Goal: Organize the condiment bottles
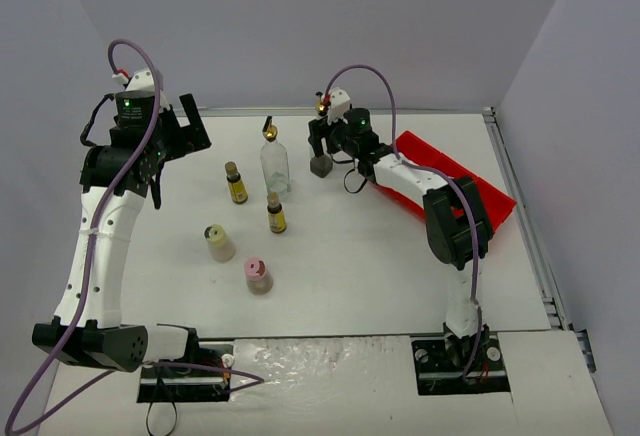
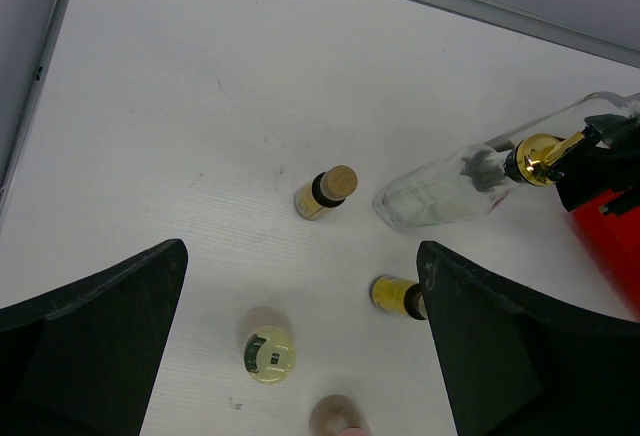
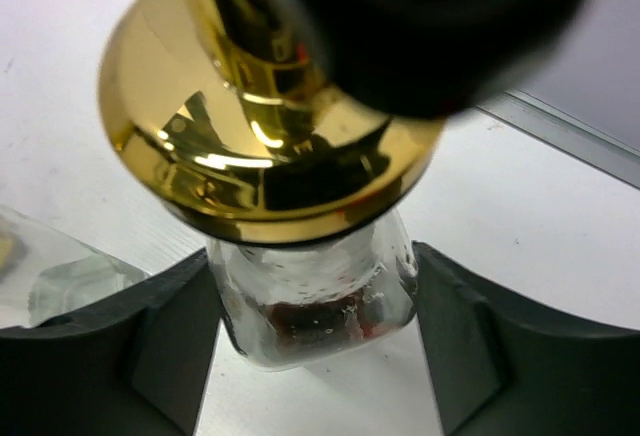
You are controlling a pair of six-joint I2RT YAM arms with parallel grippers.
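Six condiment bottles are out, and none that I can see is in the red tray yet. On the far left, the left end effector (image 2: 302,251) hangs above the bench (image 1: 380,276) with its jaws wide and nothing in them.

Next come the loose bottles, all standing up and apart from each other. They are the squat cream bottle (image 1: 219,243), an amber bottle with a tan cap (image 1: 236,184), the squat pink bottle (image 1: 258,275), a tall clear glass bottle with a gold spout (image 1: 274,164), and a second amber bottle (image 1: 276,216) just in front of it.

Further right, the right end effector (image 3: 315,301) is down around the other tall glass bottle (image 3: 280,186). Its fingers (image 3: 150,356) sit on both sides of the glass, very close, but I cannot tell if they squeeze it yet.

On the far right lies the red tray (image 1: 495,201), partly under the right arm. I think the job has only just begun. One bottle looks about to be picked up, and five wait on the bench.
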